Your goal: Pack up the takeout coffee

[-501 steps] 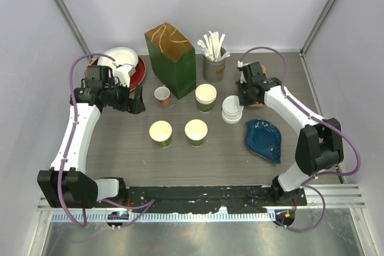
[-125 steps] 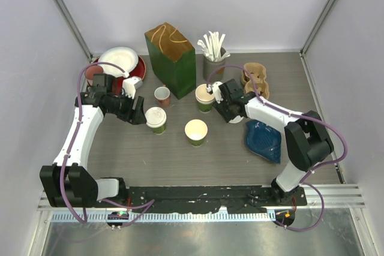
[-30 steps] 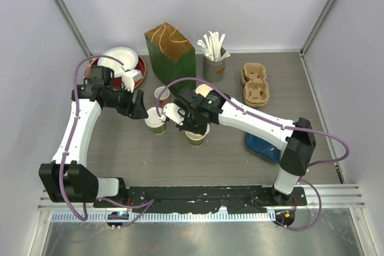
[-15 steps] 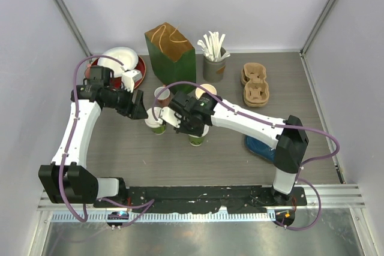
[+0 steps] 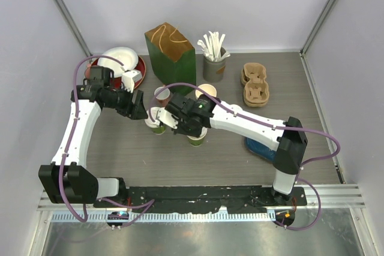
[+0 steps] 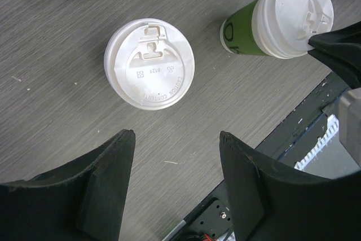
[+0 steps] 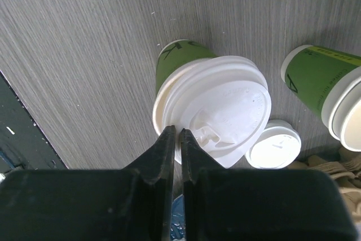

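We found the left jaws standing wide and empty above a lidded green cup (image 6: 149, 63), which stood upright on the bench (image 6: 51, 100). The right jaws were narrow, pinching the rim of the white lid (image 7: 223, 108) sitting on a second green cup (image 7: 176, 63) just beside the first. A third cup (image 7: 318, 74) stood near.

Left gripper (image 6: 175, 138) spread; right gripper (image 7: 178, 132) pinched

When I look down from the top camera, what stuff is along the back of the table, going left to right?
Red plate with a white bowl → green paper bag → grey cup of white sticks → brown cardboard cup carriers.
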